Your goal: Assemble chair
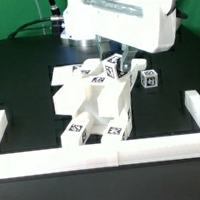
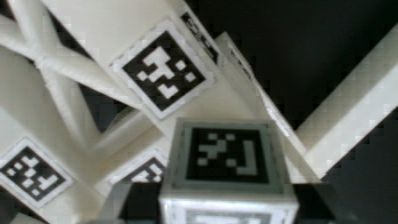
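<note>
The partly joined white chair (image 1: pixel 93 107) stands in the middle of the black table, with tags on its blocks. In the wrist view its cross-braced frame (image 2: pixel 71 90) fills the picture, with a large tag (image 2: pixel 169 65) on it. My gripper (image 1: pixel 119 70) hangs over the chair's top and is shut on a small white chair nut (image 1: pixel 114 67) with a tag. In the wrist view the nut (image 2: pixel 226 160) sits between my dark fingers (image 2: pixel 146 197), close against the frame. Whether the nut touches the frame I cannot tell. My gripper's middle there (image 2: pixel 226 198) lies on the nut.
Another small tagged chair part (image 1: pixel 149 79) lies on the table at the exterior view's right. The marker board (image 1: pixel 68 70) lies flat behind the chair. A long white rail (image 1: pixel 104 154) edges the table's front, with arms running back at both sides (image 1: pixel 199 107).
</note>
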